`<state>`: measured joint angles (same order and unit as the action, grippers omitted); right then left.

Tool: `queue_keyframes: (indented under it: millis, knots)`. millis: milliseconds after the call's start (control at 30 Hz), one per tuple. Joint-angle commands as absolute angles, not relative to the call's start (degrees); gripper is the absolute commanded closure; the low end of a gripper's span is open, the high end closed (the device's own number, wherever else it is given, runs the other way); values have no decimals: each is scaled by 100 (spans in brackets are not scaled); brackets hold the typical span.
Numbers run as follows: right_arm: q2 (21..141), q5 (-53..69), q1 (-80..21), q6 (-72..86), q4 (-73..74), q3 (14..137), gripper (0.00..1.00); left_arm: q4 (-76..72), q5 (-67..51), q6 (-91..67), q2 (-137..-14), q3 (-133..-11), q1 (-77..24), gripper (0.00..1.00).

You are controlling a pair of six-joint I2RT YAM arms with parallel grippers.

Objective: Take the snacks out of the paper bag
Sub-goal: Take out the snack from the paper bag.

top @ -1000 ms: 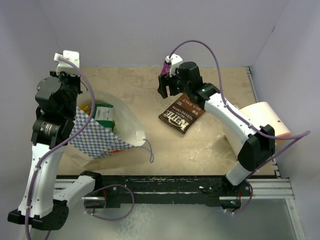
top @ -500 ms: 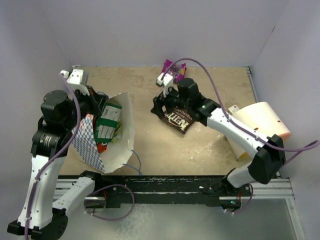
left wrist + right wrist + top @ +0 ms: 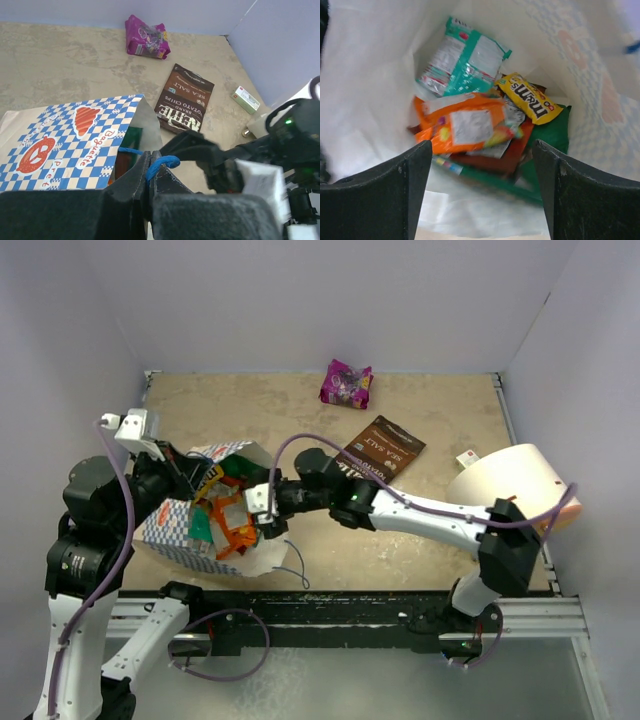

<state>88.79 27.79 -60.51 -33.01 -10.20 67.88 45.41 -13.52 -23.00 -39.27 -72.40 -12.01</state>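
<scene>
Right jaws wide open, empty, in paper bag (image 3: pixel 165 532) mouth; ahead of them orange packet (image 3: pixel 462 125), teal packet (image 3: pixel 465 62), yellow packet (image 3: pixel 529 98). Left jaws clamp blue string handle (image 3: pixel 161 162).

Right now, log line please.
left jaws shut on handle | right jaws open at bag mouth | out: purple packet, chips | inside: orange packet

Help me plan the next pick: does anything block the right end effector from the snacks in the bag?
Nothing visible. The right end effector sits open at the mouth of the paper bag, the orange packet straight ahead, uncovered.
</scene>
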Motion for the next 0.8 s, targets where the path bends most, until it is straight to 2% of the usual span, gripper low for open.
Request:
queue_keyframes:
  millis: [0, 133, 400, 767]
  knots:
    - [9389, 2272, -6177, -5560, -710, 7428, 16, 4176, -1140, -2278, -3998, -7451, -1203, 100]
    - [9682, 1815, -6108, -6332, -113, 7770, 16, 4154, -1064, -2131, -4167, -7618, -1204, 100]
    - [9251, 1606, -5894, -6812, -182, 7198, 17, 4118, -956, -2052, -4262, -7698, -1204, 100]
    - [9891, 629, -5862, -7997, 439, 7680, 22, 4157, -950, -2092, -4175, -7667, -1197, 100]
